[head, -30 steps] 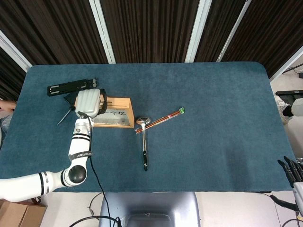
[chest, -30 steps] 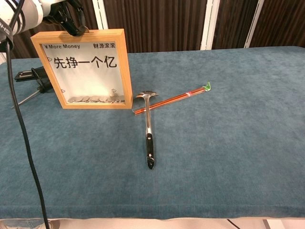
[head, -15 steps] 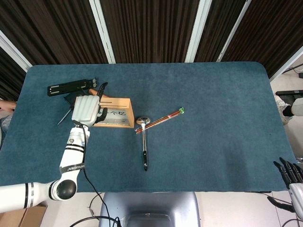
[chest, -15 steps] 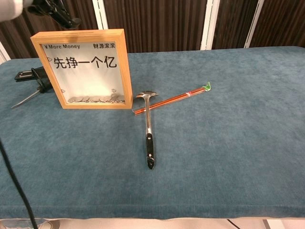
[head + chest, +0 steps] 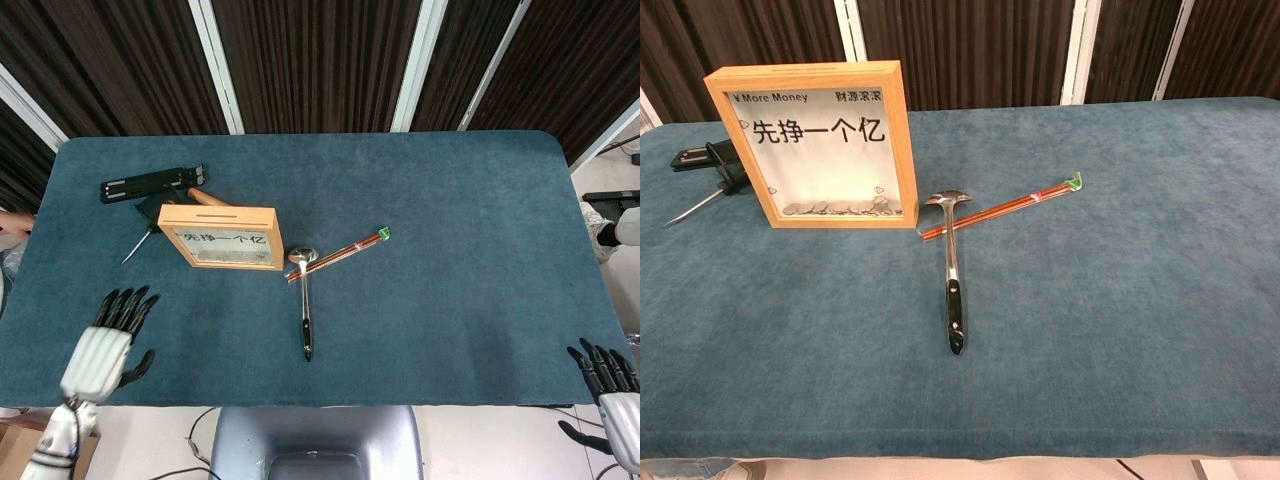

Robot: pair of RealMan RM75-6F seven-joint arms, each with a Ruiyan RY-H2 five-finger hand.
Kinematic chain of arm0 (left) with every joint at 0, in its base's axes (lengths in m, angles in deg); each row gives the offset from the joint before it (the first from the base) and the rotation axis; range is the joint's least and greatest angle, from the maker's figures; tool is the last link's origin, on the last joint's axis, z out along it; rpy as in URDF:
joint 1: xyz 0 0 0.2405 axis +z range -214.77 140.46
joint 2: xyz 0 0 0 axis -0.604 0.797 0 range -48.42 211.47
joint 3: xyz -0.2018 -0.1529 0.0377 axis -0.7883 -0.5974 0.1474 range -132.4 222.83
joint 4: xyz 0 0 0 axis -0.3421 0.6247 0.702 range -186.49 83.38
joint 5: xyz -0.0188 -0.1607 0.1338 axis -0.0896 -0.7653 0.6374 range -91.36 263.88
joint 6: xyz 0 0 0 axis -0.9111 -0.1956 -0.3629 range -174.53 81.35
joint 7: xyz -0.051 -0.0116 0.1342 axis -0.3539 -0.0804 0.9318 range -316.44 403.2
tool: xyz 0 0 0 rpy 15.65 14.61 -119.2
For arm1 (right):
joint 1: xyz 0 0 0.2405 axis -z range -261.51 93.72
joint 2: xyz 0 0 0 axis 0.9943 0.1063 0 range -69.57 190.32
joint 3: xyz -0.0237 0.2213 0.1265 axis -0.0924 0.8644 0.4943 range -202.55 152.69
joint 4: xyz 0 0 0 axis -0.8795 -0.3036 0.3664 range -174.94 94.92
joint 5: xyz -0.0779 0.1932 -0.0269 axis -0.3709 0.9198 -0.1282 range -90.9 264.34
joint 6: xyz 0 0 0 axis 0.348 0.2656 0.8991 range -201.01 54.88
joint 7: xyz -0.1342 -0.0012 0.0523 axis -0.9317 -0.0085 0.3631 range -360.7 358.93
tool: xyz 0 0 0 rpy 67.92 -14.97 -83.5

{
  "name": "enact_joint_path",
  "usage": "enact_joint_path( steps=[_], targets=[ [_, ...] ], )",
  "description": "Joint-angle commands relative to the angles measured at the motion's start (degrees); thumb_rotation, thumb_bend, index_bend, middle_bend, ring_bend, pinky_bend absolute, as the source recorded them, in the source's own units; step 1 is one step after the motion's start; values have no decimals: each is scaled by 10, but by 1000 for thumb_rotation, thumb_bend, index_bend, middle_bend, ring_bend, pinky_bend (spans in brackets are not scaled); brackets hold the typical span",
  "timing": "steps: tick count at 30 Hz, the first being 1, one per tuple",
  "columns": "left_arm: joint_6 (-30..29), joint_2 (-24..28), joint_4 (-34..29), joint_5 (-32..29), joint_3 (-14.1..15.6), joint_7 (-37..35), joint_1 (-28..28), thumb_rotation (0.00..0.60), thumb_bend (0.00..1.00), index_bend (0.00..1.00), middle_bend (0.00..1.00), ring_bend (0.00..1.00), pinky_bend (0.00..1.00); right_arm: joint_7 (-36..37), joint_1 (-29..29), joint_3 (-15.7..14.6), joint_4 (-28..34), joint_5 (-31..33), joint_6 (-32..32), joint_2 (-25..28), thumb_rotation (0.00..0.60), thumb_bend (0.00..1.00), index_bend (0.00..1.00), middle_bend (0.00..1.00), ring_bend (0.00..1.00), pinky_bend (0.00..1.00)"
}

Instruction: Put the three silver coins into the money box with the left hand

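The money box [image 5: 222, 236] [image 5: 818, 143] is a wooden frame with a clear front, standing upright at the left of the table. Several silver coins [image 5: 838, 209] lie on its floor behind the glass. My left hand [image 5: 104, 349] hovers near the table's front left edge, well clear of the box, fingers spread and holding nothing. My right hand [image 5: 610, 386] is off the front right corner, fingers apart and empty. Neither hand shows in the chest view. I see no loose coins on the cloth.
A metal ladle [image 5: 304, 300] [image 5: 952, 270] lies right of the box, crossed by red chopsticks [image 5: 338, 254] [image 5: 1002, 209]. Behind the box are a black holder [image 5: 152, 185] [image 5: 698, 157] and a screwdriver [image 5: 139, 241] [image 5: 694, 207]. The table is covered in blue cloth [image 5: 450, 250].
My left hand has left the top of the money box and drawn back to the front left edge, now open. The right hand shifted slightly at the corner.
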Motion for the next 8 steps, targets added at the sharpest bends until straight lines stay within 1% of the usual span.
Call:
enact_joint_path(
  steps=[1, 3, 6, 8],
  targets=[
    [-84, 3, 104, 93, 53, -75, 97, 600, 345, 0, 0, 0, 8, -16, 3, 0, 1, -6, 7, -9, 600, 53, 0, 0, 0, 0],
    [-92, 6, 105, 98, 48, -82, 104, 600, 344, 0, 0, 0, 7, -22, 4, 0, 3, -8, 9, -11, 600, 53, 0, 0, 0, 0],
    [-84, 17, 104, 103, 45, -98, 108, 600, 344, 0, 0, 0, 7, -30, 5, 0, 3, -7, 8, -14, 600, 52, 0, 0, 0, 0],
    [-82, 20, 105, 106, 37, -104, 109, 600, 343, 0, 0, 0, 7, -29, 4, -1, 2, -6, 5, -14, 600, 53, 0, 0, 0, 0]
  ],
)
